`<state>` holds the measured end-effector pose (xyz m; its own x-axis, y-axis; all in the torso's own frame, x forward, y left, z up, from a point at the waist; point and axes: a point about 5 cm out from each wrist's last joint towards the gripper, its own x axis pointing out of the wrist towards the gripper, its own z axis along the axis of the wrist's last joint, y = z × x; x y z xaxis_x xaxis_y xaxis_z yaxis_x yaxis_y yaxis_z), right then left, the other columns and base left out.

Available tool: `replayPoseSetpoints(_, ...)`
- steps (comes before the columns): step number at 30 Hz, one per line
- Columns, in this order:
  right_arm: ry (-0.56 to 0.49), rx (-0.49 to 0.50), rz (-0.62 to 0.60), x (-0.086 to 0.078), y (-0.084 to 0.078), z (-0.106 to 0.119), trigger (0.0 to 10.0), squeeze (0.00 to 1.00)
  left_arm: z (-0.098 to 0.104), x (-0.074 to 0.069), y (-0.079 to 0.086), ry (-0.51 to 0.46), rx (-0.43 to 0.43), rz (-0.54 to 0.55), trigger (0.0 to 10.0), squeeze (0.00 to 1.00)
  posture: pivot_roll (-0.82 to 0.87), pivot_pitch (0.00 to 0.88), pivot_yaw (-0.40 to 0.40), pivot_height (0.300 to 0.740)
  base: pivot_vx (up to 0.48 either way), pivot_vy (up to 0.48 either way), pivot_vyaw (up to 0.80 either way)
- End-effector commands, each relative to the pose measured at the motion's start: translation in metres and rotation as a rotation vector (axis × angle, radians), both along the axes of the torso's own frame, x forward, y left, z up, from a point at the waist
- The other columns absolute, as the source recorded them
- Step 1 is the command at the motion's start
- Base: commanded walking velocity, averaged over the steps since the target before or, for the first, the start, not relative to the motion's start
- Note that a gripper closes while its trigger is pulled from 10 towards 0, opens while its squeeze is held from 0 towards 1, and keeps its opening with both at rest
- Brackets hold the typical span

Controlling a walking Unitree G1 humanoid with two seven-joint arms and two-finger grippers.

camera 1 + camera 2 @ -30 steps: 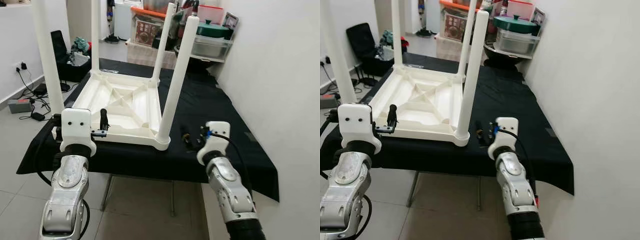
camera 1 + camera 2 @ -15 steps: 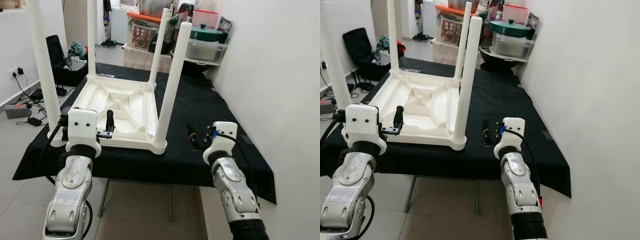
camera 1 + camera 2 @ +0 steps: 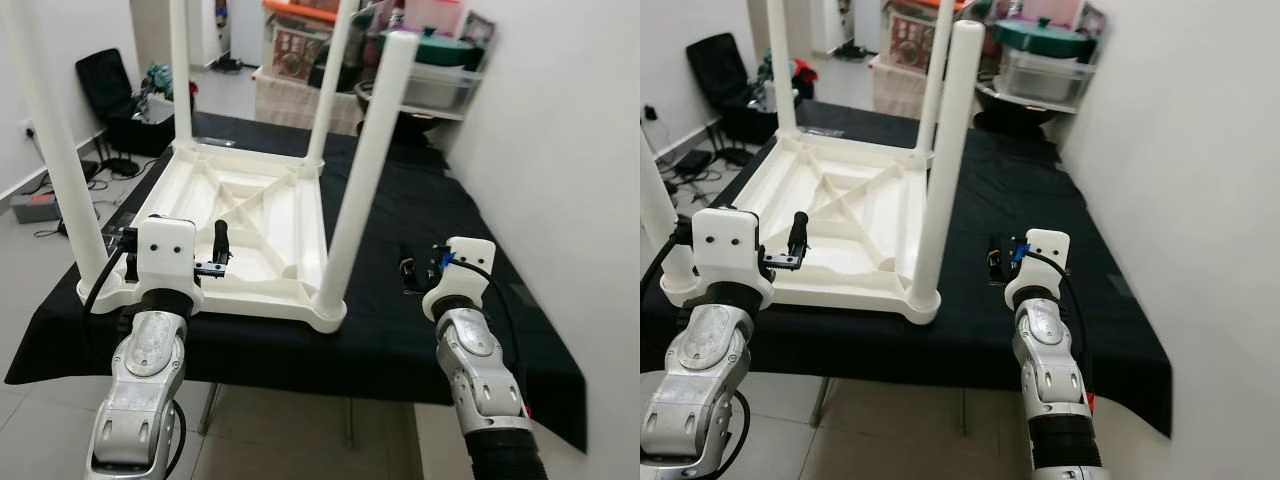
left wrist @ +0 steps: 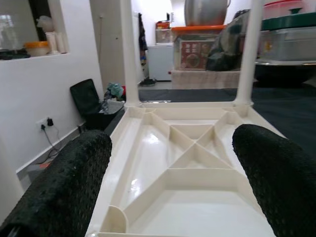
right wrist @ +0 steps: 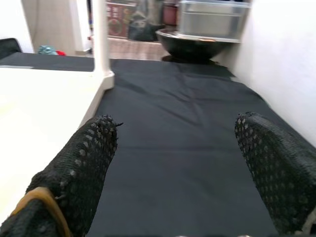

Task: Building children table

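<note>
The upturned children's table (image 3: 250,215) lies just ahead of my wide-open, empty left pincer (image 3: 221,245), on the black-draped bench (image 3: 420,200).

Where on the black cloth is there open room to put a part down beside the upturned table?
The widest bare patch of black cloth lies between the upturned white table and the wall, ahead of the right pincer. A thin strip runs along the near edge. The left side is crowded: the table reaches almost to that edge, with the left pincer over its rim.
</note>
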<state>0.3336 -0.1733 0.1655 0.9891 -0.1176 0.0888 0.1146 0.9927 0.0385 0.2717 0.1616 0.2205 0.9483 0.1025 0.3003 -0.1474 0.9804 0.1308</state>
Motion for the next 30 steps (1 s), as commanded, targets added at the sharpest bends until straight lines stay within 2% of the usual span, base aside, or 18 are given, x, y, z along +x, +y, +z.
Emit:
replayPoseSetpoints(1,-0.011,0.004,-0.024,0.000,-0.005,0.001,10.0,0.00,-0.002,0.000,-0.003,0.008,0.007,-0.012,10.0,0.00,0.12,0.015,-0.167,0.740,0.360,0.000,0.00)
replayPoseSetpoints(13,-0.030,0.015,-0.041,0.003,-0.008,0.009,10.0,0.00,-0.006,-0.001,-0.010,0.025,-0.005,-0.040,10.0,0.00,0.12,0.001,-0.166,0.740,0.000,0.000,0.00)
replayPoseSetpoints(17,-0.011,0.020,-0.082,0.004,-0.016,0.007,10.0,0.00,-0.007,-0.001,-0.014,0.033,-0.018,-0.058,10.0,0.00,0.12,0.000,-0.166,0.740,0.000,0.000,0.00)
replayPoseSetpoints(19,0.023,0.035,-0.142,0.004,-0.028,0.001,10.0,0.00,-0.012,-0.003,-0.018,0.053,-0.025,-0.078,10.0,0.00,0.12,0.000,-0.168,0.740,0.000,0.000,0.00)
replayPoseSetpoints(20,0.023,0.035,-0.142,0.004,-0.028,0.001,10.0,0.00,-0.012,-0.003,-0.018,0.053,-0.025,-0.078,10.0,0.00,0.12,0.000,-0.168,0.740,0.000,0.000,0.00)
replayPoseSetpoints(21,0.055,0.055,-0.194,0.004,-0.042,-0.004,10.0,0.00,-0.020,-0.004,-0.024,0.090,-0.036,-0.119,10.0,0.00,0.12,0.000,-0.165,0.740,0.000,0.000,0.00)
replayPoseSetpoints(22,0.055,0.055,-0.194,0.004,-0.042,-0.004,10.0,0.00,-0.020,-0.004,-0.024,0.090,-0.036,-0.119,10.0,0.00,0.12,0.000,-0.165,0.740,0.000,0.000,0.00)
replayPoseSetpoints(23,0.050,0.095,-0.188,0.005,-0.045,-0.004,10.0,0.00,-0.024,-0.005,-0.027,0.109,-0.040,-0.142,10.0,0.00,0.12,0.002,-0.165,0.740,0.000,0.000,0.00)
replayPoseSetpoints(24,0.050,0.095,-0.188,0.005,-0.045,-0.004,10.0,0.00,-0.024,-0.005,-0.027,0.109,-0.040,-0.142,10.0,0.00,0.12,0.002,-0.165,0.740,0.000,0.000,0.00)
replayPoseSetpoints(25,0.035,0.156,-0.166,0.005,-0.047,-0.002,10.0,0.00,-0.027,-0.006,-0.030,0.124,-0.045,-0.163,10.0,0.00,0.12,0.001,-0.165,0.740,0.000,0.000,0.00)
replayPoseSetpoints(28,-0.031,0.311,-0.017,0.006,-0.048,0.006,10.0,0.00,-0.040,-0.012,-0.039,0.176,-0.060,-0.231,10.0,0.00,0.12,0.005,-0.163,0.740,0.000,0.000,0.00)
replayPoseSetpoints(29,-0.031,0.311,-0.017,0.006,-0.048,0.006,10.0,0.00,-0.040,-0.012,-0.039,0.176,-0.060,-0.231,10.0,0.00,0.12,0.005,-0.163,0.740,0.000,0.000,0.00)
replayPoseSetpoints(30,-0.056,0.385,0.108,0.004,-0.045,0.010,10.0,0.00,-0.049,-0.015,-0.043,0.217,-0.062,-0.269,10.0,0.00,0.12,0.010,-0.160,0.740,0.000,0.000,0.00)
